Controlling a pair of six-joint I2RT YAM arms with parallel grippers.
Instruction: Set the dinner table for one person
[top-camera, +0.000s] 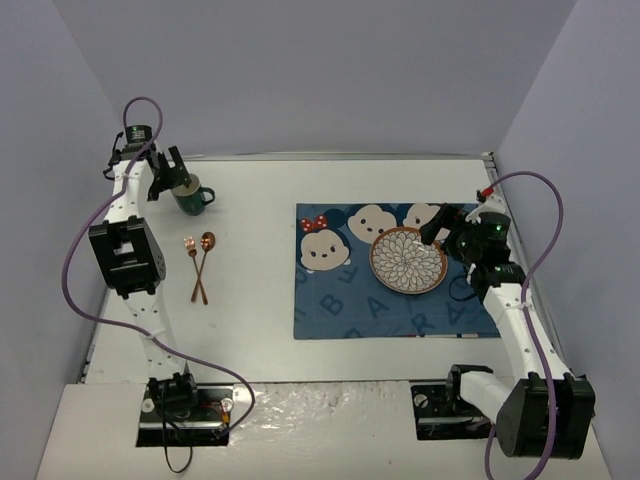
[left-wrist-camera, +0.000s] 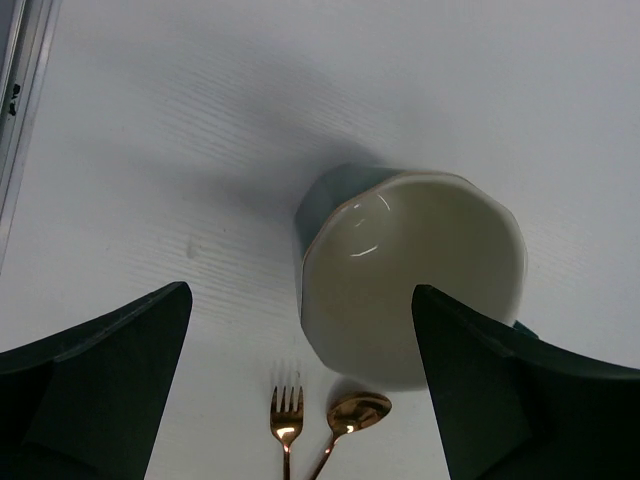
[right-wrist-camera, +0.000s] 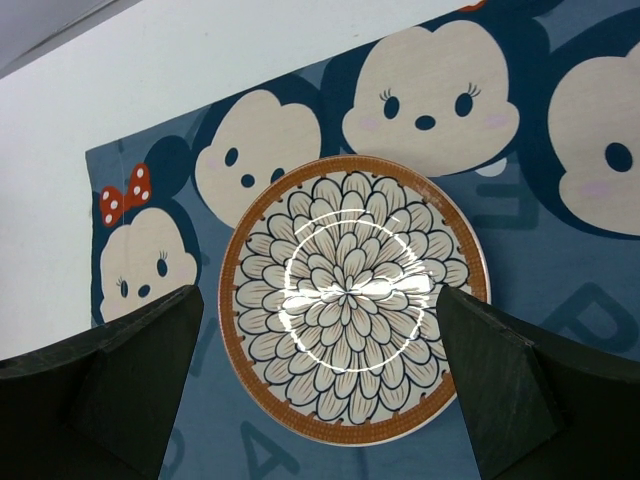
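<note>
A white tabletop (top-camera: 250, 290) filled the view, walled on the left, far and right sides, with a thin metal edge along its far and right sides. A dark blue mat (top-camera: 340, 300) printed with cartoon faces lay flat on the right half. Its right edge ran near the tabletop's right edge, and a bare strip lay between its near edge and the arm bases. A wide bare band separated its left edge from the cutlery.

A round plate (top-camera: 408, 260) with an orange rim and petal pattern sat on the mat's right part, wholly inside the mat's edges. The right gripper (right-wrist-camera: 318, 300) hung over the plate, jaws spread wide and gripping nothing.

The left gripper (top-camera: 170, 178) was at the far left corner, close to the left wall, jaws spread wide and empty. A green mug (top-camera: 190, 196) with a cream inside stood upright on the tabletop just below and between them; whether the right-hand finger touched its rim could not be told.

A copper spoon (top-camera: 205, 255) and fork (top-camera: 193, 262) lay nearer than the mug, handles crossed, heads toward the mug, with bare tabletop all around.
</note>
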